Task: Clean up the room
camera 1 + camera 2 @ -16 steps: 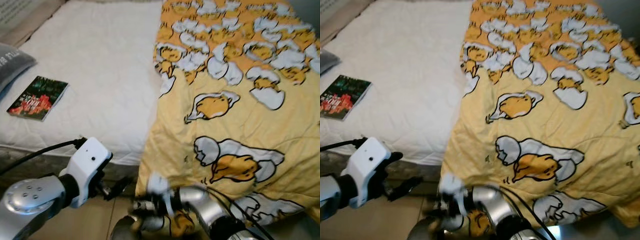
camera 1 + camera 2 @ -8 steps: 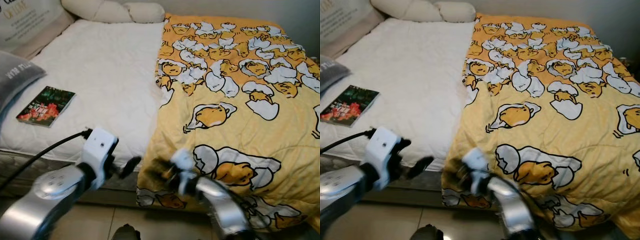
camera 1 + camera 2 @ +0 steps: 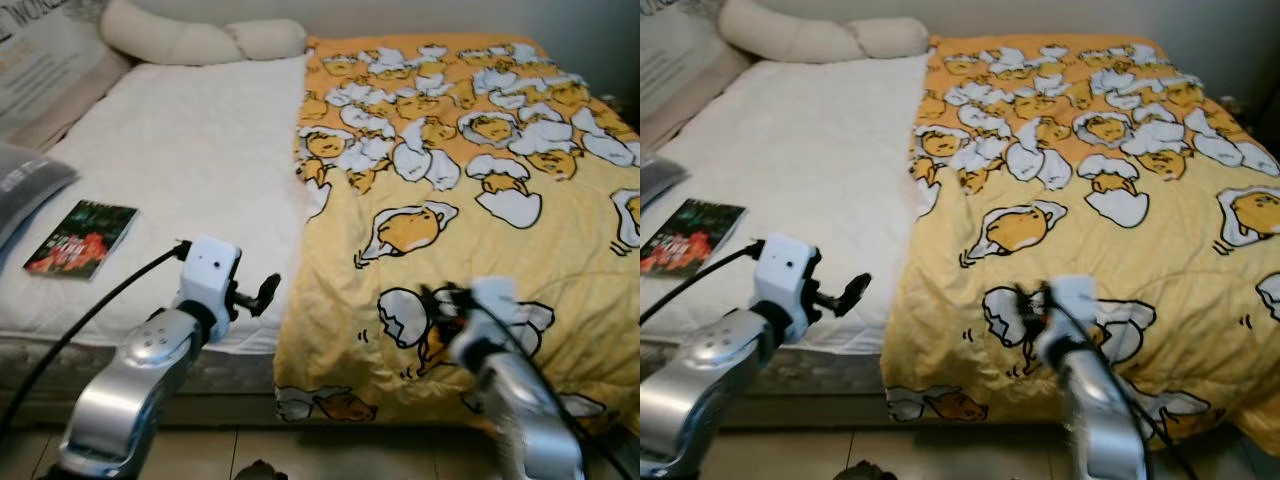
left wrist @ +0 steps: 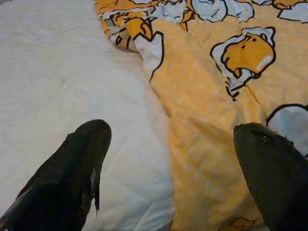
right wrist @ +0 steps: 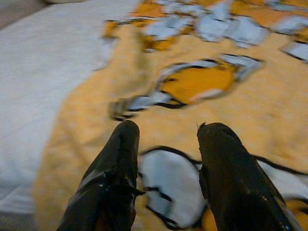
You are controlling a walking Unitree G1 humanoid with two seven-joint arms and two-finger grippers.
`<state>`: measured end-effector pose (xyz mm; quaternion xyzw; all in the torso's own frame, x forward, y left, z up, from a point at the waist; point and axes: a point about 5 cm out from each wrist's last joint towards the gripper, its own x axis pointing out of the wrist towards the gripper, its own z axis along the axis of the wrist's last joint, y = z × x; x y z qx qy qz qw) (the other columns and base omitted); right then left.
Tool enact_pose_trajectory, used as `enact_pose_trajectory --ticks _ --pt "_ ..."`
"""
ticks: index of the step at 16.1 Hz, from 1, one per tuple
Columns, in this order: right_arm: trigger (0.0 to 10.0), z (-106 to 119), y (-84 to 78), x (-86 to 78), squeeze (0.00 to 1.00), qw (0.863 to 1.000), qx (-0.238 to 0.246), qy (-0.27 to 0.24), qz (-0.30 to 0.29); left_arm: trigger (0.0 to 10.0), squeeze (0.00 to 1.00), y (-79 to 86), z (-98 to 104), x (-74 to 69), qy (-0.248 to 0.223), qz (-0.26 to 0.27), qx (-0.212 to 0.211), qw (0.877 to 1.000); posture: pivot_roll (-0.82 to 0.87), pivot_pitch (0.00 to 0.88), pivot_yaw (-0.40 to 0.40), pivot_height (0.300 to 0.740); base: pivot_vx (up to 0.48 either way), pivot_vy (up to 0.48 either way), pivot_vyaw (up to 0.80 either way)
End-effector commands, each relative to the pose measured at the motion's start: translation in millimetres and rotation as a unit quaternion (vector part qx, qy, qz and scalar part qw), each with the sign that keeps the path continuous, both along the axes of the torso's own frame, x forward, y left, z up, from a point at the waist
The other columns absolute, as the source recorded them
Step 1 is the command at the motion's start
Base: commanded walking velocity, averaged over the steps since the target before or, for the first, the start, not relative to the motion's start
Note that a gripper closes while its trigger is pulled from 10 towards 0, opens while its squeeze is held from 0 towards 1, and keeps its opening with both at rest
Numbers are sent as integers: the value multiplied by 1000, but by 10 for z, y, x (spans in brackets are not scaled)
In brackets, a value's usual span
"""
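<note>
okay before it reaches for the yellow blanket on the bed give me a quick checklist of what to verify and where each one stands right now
1. Left gripper open: ok, its fingers are spread wide over the blanket's edge.
2. Right gripper open: ok, a gap shows between its fingers above the yellow blanket.
3. Either gripper holding anything: ok, both are empty.
4. Blanket edge within view: ok, it runs down the middle of the white mattress.
5. Book out of the way: ok, it lies apart on the mattress, to the robot's left.
6. Right gripper touching the blanket: no, it is well above it.
</note>
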<state>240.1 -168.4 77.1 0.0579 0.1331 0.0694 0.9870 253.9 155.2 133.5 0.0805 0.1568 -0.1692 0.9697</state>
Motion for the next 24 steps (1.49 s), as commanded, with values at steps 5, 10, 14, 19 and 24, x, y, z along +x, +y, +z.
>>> enact_pose_trajectory --ticks 5,10,14,19,24 --pt "10000 58 -16 -38 0 1000 1 10 -22 10000 0 -19 -1 162 -29 7 7 1000 -17 0 85 740 0 359 0" --pt "10000 105 -19 84 0 1000 -11 8 -23 10000 0 -5 -27 237 -43 16 7 999 -13 0 67 740 0 363 0" --pt "10000 119 -75 113 0 999 -12 7 -31 10000 0 -7 18 290 -69 7 30 997 -14 0 64 740 0 -59 -600" --pt "10000 119 -26 107 0 1000 -18 11 -5 10000 0 49 36 299 -77 31 -9 997 -6 0 60 740 0 -96 -258" --pt "10000 172 7 121 0 998 -33 3 50 10000 0 51 10 259 -81 32 -22 996 -1 0 49 740 0 0 0"
